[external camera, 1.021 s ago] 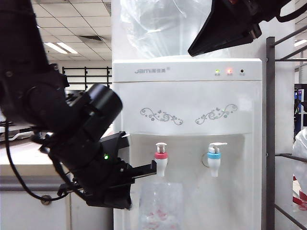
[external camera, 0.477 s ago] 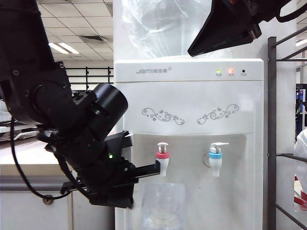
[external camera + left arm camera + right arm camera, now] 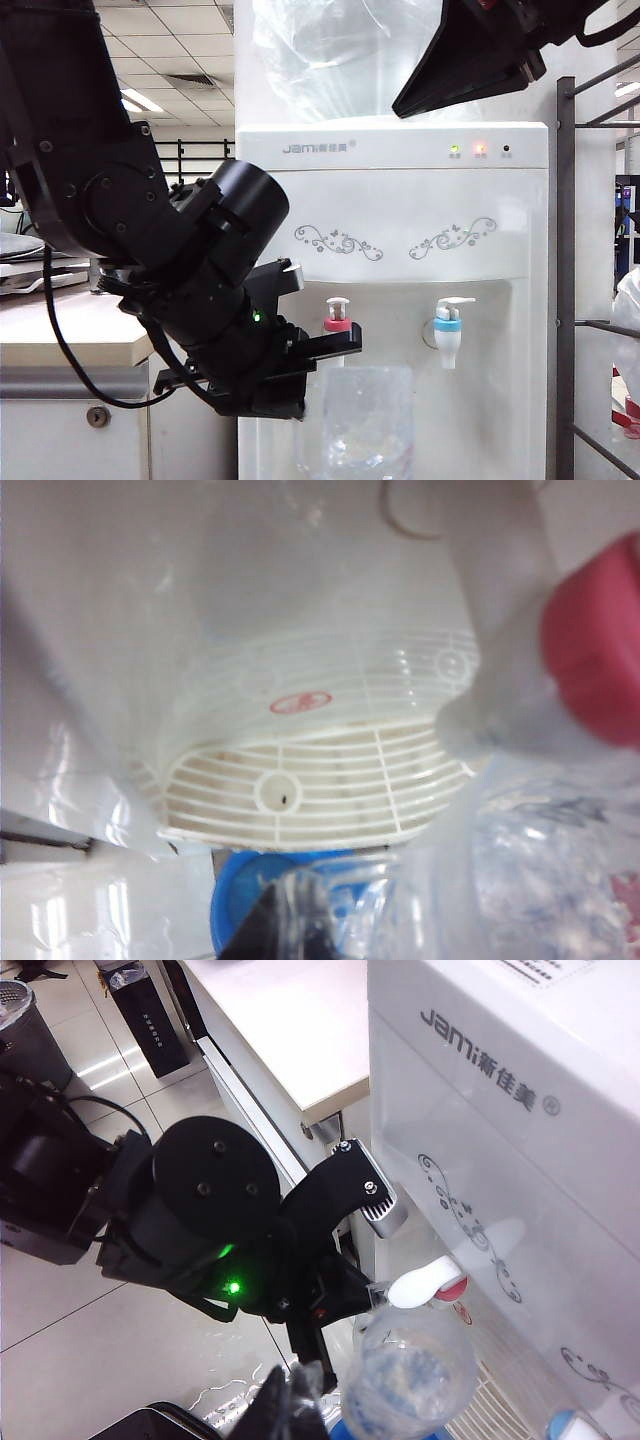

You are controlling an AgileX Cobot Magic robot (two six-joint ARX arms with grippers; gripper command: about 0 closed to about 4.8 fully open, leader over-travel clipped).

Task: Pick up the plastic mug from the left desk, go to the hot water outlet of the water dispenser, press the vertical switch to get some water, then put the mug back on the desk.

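The clear plastic mug point(image 3: 355, 430) hangs just under the hot water outlet point(image 3: 338, 324), the tap with the red collar on the white water dispenser point(image 3: 400, 200). My left gripper point(image 3: 340, 346) is shut on the mug's handle at the mug's left side, level with the tap's spout. The white vertical switch point(image 3: 338, 304) stands upright and untouched. In the left wrist view the red collar point(image 3: 595, 650) is blurred, above the mug's rim point(image 3: 520, 810). My right gripper point(image 3: 300, 1398) is shut and empty, held high above the mug point(image 3: 410, 1365) and the switch point(image 3: 422, 1284). The left desk point(image 3: 70, 330) lies behind the left arm.
A tap with a blue collar point(image 3: 447, 325) sits right of the red one. The white drip tray point(image 3: 310, 780) lies below the mug. A dark metal rack point(image 3: 565, 280) stands at the dispenser's right. The large clear bottle point(image 3: 340, 60) tops the dispenser.
The left arm has swung to the right with the mug and lifted it slightly. The mug now sits less squarely under the red tap. The right arm has not moved.
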